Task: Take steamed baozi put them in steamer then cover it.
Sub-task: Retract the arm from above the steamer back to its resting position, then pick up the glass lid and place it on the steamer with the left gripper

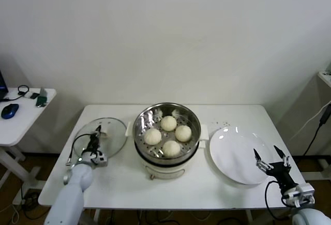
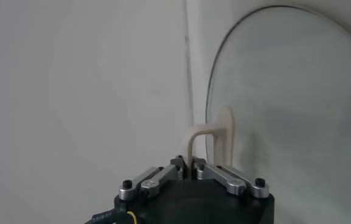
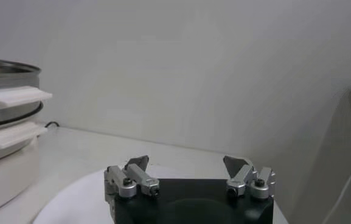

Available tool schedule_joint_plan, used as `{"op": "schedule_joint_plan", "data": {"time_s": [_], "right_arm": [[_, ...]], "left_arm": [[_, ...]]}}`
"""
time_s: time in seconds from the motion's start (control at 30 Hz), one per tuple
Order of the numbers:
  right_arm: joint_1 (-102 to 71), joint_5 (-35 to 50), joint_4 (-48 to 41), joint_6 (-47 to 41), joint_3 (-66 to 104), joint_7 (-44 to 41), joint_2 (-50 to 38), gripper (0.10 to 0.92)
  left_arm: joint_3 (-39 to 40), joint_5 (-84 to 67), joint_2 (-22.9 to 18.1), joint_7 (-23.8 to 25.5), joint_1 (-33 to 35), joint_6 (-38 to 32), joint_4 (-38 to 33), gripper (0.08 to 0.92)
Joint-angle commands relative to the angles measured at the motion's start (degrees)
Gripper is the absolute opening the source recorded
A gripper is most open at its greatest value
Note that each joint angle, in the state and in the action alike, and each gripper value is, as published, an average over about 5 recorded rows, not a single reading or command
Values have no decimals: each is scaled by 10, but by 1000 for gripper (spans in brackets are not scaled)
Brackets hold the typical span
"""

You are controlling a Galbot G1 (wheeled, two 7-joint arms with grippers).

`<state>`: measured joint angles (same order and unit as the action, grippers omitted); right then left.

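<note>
Left gripper [image 2: 191,171] pinched on cream handle, seemingly, of round glass cover [image 1: 106,134]

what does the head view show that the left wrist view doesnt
Only the head view shows the steamer with four buns inside, the white plate, the right gripper open over the plate's near edge, the table and a side table. Only the left wrist view shows the lid handle up close, pinched between that gripper's fingers. Both show the left gripper shut on the handle, and the glass lid.
</note>
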<state>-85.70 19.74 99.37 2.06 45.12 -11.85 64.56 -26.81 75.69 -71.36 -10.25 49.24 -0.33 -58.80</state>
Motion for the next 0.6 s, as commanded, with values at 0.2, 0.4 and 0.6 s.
{"op": "schedule_joint_plan", "data": {"time_s": [0.2, 0.4, 0.6], "right_arm": [[3, -6, -5, 7, 1, -4, 2, 823], [7, -7, -9, 9, 1, -7, 0, 823], [13, -9, -13, 12, -1, -10, -2, 823]], "left_arm": [[4, -41, 27, 1, 53, 25, -124, 150], [-11, -61, 45, -1, 109, 46, -207, 150], [-33, -77, 64, -2, 173, 95, -316, 150]]}}
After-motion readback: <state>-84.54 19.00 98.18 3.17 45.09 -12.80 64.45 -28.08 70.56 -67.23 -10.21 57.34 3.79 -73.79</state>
